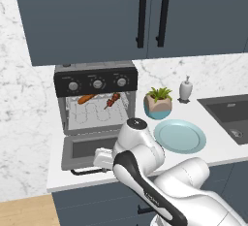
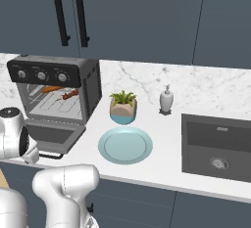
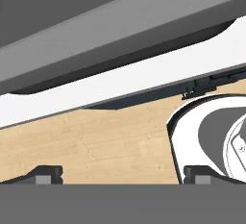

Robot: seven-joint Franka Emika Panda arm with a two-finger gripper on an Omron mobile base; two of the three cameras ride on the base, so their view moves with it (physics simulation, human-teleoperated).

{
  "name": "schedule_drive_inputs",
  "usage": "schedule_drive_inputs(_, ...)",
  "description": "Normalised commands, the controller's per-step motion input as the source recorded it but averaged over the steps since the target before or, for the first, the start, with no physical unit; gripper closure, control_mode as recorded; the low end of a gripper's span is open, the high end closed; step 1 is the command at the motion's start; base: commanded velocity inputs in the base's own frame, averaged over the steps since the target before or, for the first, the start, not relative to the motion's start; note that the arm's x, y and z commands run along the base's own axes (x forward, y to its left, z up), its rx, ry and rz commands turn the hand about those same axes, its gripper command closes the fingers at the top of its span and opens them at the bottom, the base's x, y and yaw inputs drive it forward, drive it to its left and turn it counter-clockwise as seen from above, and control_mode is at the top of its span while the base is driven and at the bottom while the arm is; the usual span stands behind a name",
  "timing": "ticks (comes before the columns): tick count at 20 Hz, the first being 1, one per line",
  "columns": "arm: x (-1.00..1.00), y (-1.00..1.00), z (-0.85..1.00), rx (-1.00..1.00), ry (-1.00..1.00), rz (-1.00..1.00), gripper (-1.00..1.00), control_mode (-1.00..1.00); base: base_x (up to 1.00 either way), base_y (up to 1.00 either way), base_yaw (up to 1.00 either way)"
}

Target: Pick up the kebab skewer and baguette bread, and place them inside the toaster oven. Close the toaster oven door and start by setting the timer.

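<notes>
The white arm hides the right part of the dark-framed drop-down toaster oven door and its thin black bar handle. The picture's edge cuts the dark sink basin. The three silver knobs' markings are too small to read.

Toaster oven on counter, grey body, black panel w/ 3 silver knobs. Toaster oven door dropped open, flat, handle at front edge. Baguette bread on wire rack, left; kebab skewer to its right, apart, angled.
</notes>
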Motion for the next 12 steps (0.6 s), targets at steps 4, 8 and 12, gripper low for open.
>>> schedule_drive_inputs(4,0.13,0.12,-0.04,-0.06,0.0,0.19,-1.0,-1.0,0.0,0.0,0.0)
schedule_drive_inputs(8,0.04,0.14,-0.19,-0.12,0.0,0.13,-1.0,-1.0,0.0,0.0,0.0)
schedule_drive_inputs(12,0.04,0.0,-0.14,-0.11,0.0,0.06,-1.0,-1.0,0.0,0.0,0.0)
